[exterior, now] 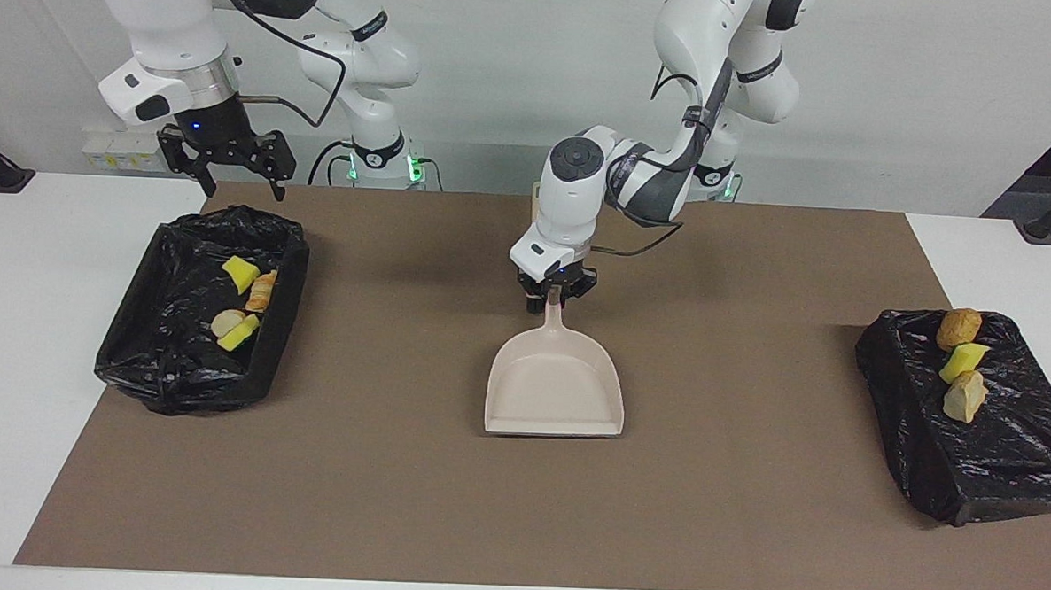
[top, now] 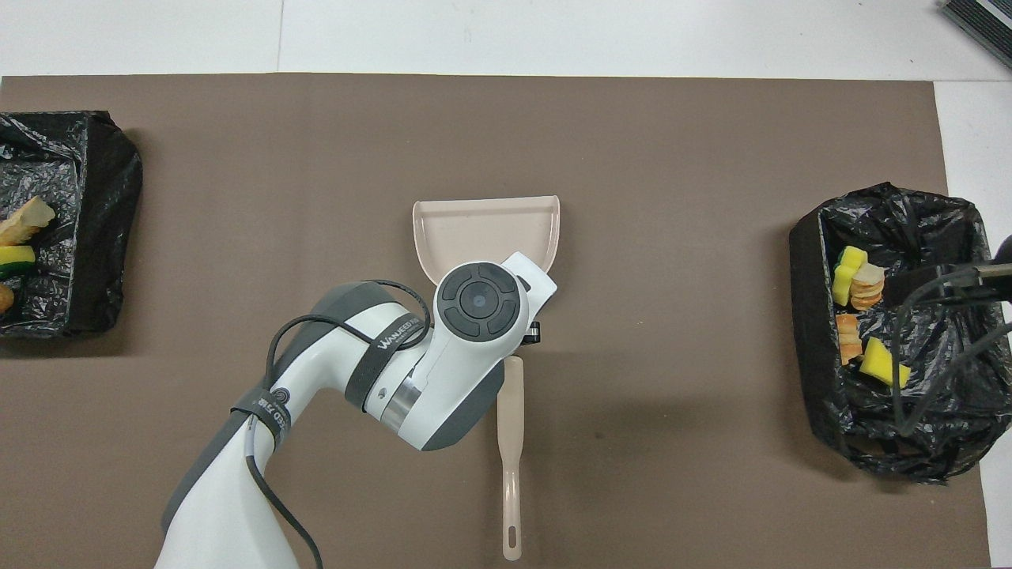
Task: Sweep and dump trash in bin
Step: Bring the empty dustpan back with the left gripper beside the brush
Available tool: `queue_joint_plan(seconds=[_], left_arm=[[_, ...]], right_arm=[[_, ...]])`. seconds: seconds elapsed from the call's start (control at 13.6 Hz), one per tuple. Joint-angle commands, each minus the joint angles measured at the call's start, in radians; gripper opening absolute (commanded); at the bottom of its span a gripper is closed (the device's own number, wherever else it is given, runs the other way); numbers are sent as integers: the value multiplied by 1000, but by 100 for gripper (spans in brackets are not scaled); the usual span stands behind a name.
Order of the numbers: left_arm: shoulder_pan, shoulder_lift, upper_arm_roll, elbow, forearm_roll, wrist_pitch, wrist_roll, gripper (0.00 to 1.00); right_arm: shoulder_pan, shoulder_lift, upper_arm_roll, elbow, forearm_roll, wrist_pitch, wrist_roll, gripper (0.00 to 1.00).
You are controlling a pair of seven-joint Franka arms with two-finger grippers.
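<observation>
The brown mat (exterior: 374,501) lies bare between the dustpan (exterior: 555,394) mid-counter and the two black-lined bins (exterior: 177,342) (exterior: 972,421) at either end, leaving wide lanes for a pincer. The left arm (exterior: 637,176) slants over the middle, above the brush (top: 511,442), leaving its handle open to a straight drop.

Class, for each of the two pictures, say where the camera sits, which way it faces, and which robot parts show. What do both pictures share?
Facing view: high across the table, looking at both arms; left gripper shut on the beige plastic dustpan, right gripper open over the black-lined bin.
Overhead view: above the robots' end, looking steeply down; mainly the left arm.
Shared: dustpan, bin, beige brush.
</observation>
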Motion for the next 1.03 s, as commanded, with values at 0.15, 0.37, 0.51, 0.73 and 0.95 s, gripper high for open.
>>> queue_joint_plan(seconds=[0.15, 0.37, 0.51, 0.73, 0.95], left_arm=[[-49, 5, 18, -20, -17, 29, -1, 0], [-47, 0, 18, -18, -17, 26, 28, 63], [-30, -16, 21, -16, -17, 18, 57, 100], [33, -64, 25, -13, -17, 0, 105, 100], [101, -107, 36, -9, -2, -57, 233, 100]], right_arm=[[-12, -15, 16, 47, 68, -95, -36, 100], [-11, -26, 18, 18, 90, -51, -39, 100], [-8, -26, 18, 17, 90, -25, -38, 100], [-5, -20, 21, 26, 92, -28, -32, 100], [-18, -18, 19, 26, 90, -29, -30, 100]])
